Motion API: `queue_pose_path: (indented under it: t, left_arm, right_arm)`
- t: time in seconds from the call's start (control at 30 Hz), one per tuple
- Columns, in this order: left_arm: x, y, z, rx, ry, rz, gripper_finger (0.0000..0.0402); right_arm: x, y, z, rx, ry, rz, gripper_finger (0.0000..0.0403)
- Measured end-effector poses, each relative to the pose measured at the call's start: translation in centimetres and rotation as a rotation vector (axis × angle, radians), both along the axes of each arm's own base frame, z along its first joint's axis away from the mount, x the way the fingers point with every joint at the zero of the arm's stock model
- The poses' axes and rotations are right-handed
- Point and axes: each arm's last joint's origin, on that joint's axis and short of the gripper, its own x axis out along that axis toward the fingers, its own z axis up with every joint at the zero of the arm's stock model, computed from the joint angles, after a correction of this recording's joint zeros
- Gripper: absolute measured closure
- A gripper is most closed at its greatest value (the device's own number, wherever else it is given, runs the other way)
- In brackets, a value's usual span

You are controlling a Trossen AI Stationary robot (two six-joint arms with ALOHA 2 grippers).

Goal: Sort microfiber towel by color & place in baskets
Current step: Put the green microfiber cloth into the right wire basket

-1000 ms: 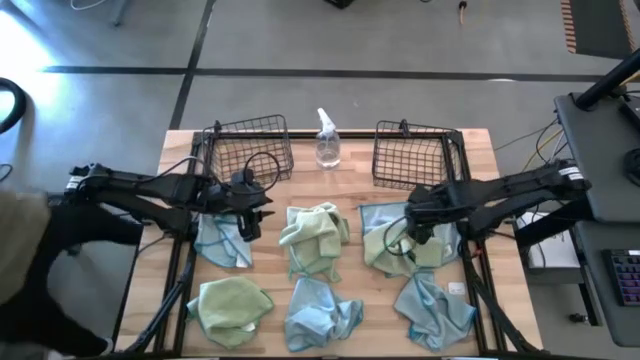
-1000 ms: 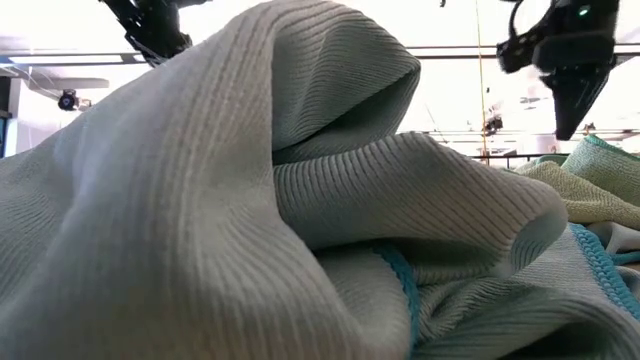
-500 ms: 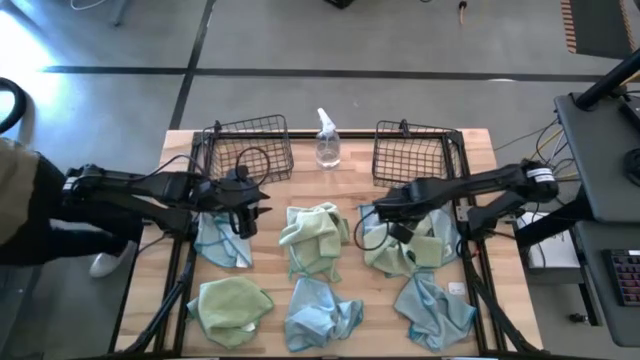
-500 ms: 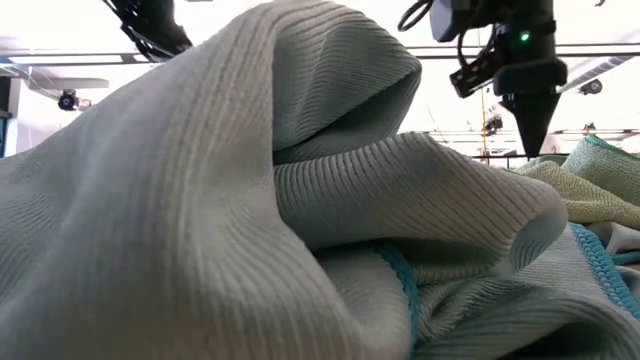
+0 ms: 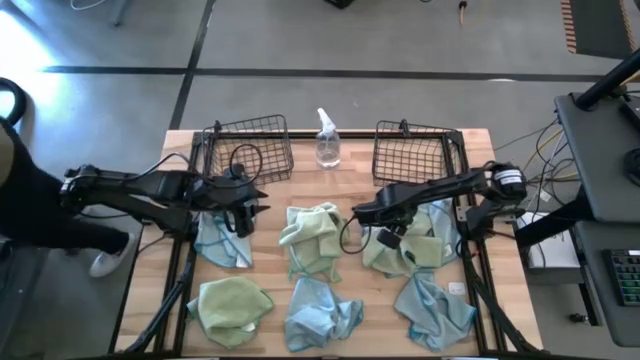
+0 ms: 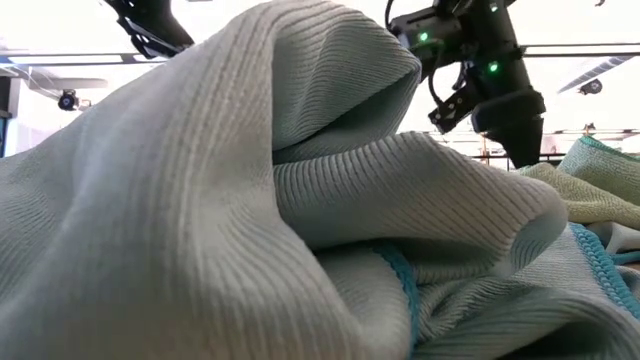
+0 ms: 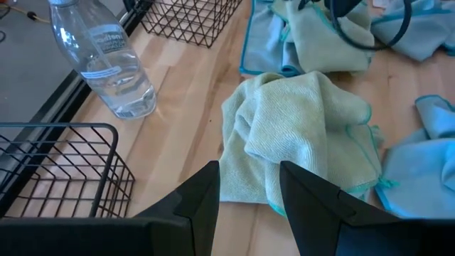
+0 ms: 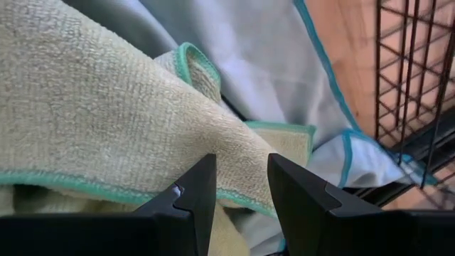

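six heaps of microfiber towels lie on the table (image 5: 470, 145), two pale green alone, three blue, one green-and-blue pile (image 5: 410, 240). the right gripper (image 5: 358, 213) hovers open-fingered and empty at that pile's edge. the left gripper (image 5: 248, 203), fingers apart and empty, is above a blue towel (image 5: 222, 240), the middle green towel (image 7: 298, 135) ahead. both wire baskets (image 5: 248, 145) (image 5: 412, 152) look empty, a spray bottle (image 5: 327, 140) between them.

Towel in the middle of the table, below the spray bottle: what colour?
Pale yellow-green towel with teal edging; clearest in left wrist view.

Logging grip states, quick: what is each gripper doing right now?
Left gripper: open, holding nothing, near the left basket.
Right gripper: open, empty, over a yellow-green towel.
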Motion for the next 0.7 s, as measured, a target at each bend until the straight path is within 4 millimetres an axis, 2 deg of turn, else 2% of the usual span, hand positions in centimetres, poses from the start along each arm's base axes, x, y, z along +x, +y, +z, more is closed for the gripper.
queue_pose_path:
  t: [0.3,0.7]
  left_arm:
    - [-0.2,0.0,0.2,-0.012,-0.014,0.009,0.0269]
    - [-0.1,0.0,0.1,-0.017,-0.01,0.014,0.0269]
  right_arm:
    - [0.8,-0.2,0.4,-0.075,0.067,0.046,0.028]
    - [2.2,-0.1,2.8,-0.049,-0.028,0.015,0.028]
